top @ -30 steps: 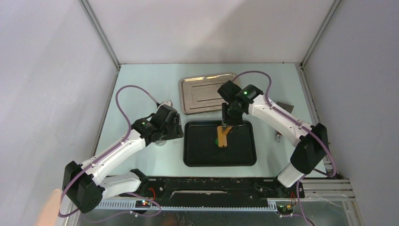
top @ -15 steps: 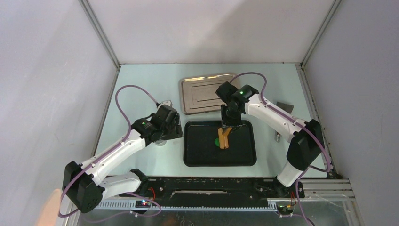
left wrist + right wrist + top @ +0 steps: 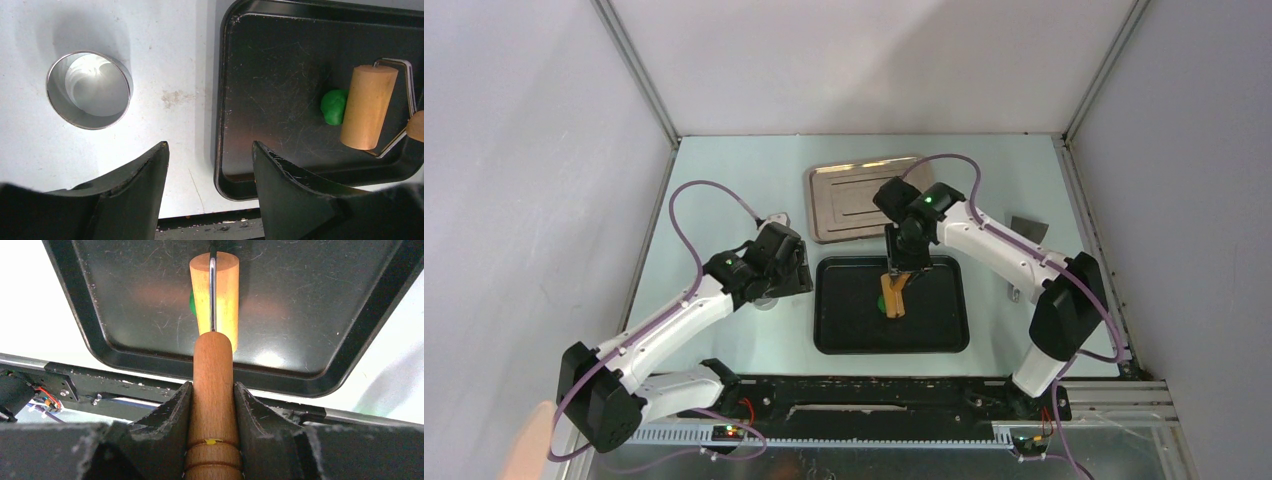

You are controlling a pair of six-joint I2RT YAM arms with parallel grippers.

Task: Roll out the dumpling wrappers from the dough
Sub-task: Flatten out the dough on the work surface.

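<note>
On the black tray: the dough sits as a small rounded green lump, not yet flattened, touching or just beside the long flank of the roller head.
My right gripper: jaws partly closed and clamped on the roller handle, one finger on each side of the wood.
My left gripper: jaws spread wide with nothing between them, hanging over the table just off the tray's left rim, near the metal ring cutter.
Roller axis: the head's long axis runs far-to-near across the tray, roughly in line with the handle as my right wrist camera sees it.
Dough from the roller: it lies to the side of the head, toward my left arm. From my right wrist only a green sliver shows past the head's left edge.
Nearer arm: my right, with the tool already at the lump. My left stands off the tray.
Next move, as I judge it: press down and carry the head sideways toward my left arm, across its own axis, so that it rides up over the lump.
Risk, as I judge it: a push along the handle line would slide past the dough, and too little pressure may only shove the lump along.
</note>
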